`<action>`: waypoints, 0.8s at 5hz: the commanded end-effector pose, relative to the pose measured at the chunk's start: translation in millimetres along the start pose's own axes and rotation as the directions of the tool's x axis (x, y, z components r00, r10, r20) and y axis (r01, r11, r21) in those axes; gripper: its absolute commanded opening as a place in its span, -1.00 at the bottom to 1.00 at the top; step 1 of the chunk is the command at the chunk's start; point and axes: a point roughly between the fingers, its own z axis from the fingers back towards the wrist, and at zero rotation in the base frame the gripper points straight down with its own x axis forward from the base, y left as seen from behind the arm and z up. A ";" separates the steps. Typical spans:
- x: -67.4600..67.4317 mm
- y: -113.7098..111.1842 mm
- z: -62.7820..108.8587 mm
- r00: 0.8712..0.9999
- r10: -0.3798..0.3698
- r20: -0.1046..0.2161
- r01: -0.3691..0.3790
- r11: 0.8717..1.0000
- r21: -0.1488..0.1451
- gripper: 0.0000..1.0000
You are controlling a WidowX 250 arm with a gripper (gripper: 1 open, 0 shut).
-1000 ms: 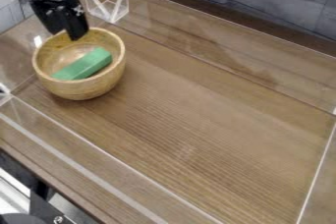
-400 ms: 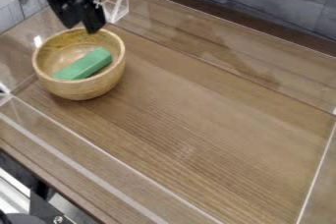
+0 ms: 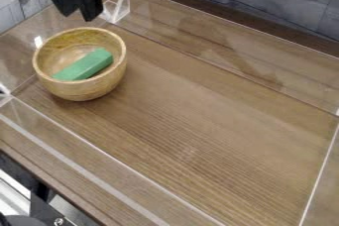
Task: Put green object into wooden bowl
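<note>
Black and empty, the gripper [image 3: 74, 4] hangs at the top left of the view with its jaws apart, pointing down, above and just behind the far rim of the bowl and touching nothing. Below it the wooden bowl [image 3: 79, 84] sits on the brown table [image 3: 212, 121], round, light tan, with a thick rim and smooth curved sides. The green block [image 3: 82, 65] lies inside the bowl, a short bright green bar, plain and matte, resting slantwise on the bottom and shorter than the bowl is wide. Clear plastic walls [image 3: 172, 192] fence the table on all sides.

A second ago the gripper was lower, its fingertips down at the bowl's far rim; it has since risen clear of it and drifted slightly towards the back. Block and bowl lie as they did then.
</note>
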 end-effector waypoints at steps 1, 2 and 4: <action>-0.7 15.1 19.7 0.999 0.013 0.043 -0.015 0.999 0.037 1.00; -7.8 24.0 21.7 0.998 0.042 0.042 -0.043 0.999 0.027 1.00; 14.3 -1.9 9.7 0.998 0.043 0.036 -0.044 0.999 0.014 1.00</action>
